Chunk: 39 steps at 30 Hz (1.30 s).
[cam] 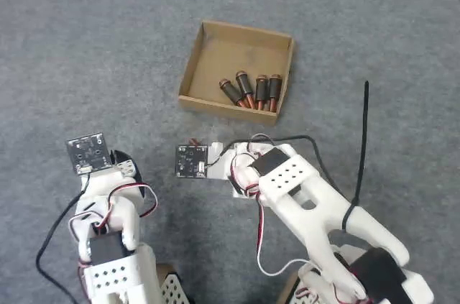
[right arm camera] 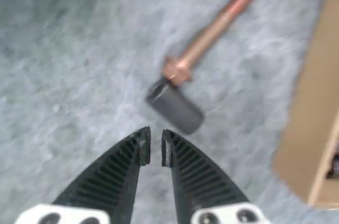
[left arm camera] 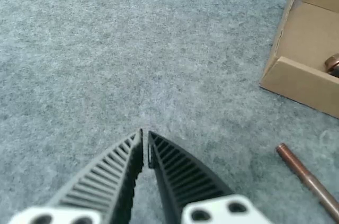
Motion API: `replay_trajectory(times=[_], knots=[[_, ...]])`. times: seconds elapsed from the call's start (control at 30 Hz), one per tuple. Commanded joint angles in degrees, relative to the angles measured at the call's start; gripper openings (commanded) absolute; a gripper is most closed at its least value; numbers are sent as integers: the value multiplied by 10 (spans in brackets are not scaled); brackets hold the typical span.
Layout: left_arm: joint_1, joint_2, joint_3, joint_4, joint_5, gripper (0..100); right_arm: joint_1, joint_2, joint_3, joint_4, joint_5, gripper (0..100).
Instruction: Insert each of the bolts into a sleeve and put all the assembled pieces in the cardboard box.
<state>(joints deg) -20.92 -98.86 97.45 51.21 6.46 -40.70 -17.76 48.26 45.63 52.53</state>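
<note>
A copper bolt (right arm camera: pixel 212 28) lies on the grey carpet, its hex head touching a black sleeve (right arm camera: pixel 175 108); the two lie at an angle, not joined. My right gripper (right arm camera: pixel 155 135) hangs just short of the sleeve, shut and empty, with a thin slit between its tips. In the left wrist view my left gripper (left arm camera: pixel 145 134) is shut and empty over bare carpet, and the copper bolt (left arm camera: pixel 307 179) lies off to one side. The cardboard box (cam: pixel 190 67) stands at the far middle of the table with several assembled pieces (cam: pixel 250 90) inside.
The box wall (right arm camera: pixel 312 128) stands close beside the bolt and sleeve. A box corner (left arm camera: pixel 296 75) is ahead of the left gripper. A black cable (cam: pixel 363 139) rises to the right of the right arm. Open carpet lies to the left and right of the box.
</note>
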Motion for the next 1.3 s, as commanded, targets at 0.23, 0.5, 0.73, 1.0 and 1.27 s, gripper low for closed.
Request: replay_trajectory(times=[0.23,0.5,0.73,1.0,1.27], knots=[[-4,-6,-6,2,-6,12,-6,-29,-4,-36,132,48],[-4,-6,-6,0,-7,12,-8,6,-7,-36,132,119],[-4,-6,-6,0,-17,12,-5,104,-27,-82,133,121],[-4,-6,-6,0,-29,12,-5,180,-97,-80,133,117],[-2,-4,-6,-6,-29,12,-5,190,-105,-80,130,8]])
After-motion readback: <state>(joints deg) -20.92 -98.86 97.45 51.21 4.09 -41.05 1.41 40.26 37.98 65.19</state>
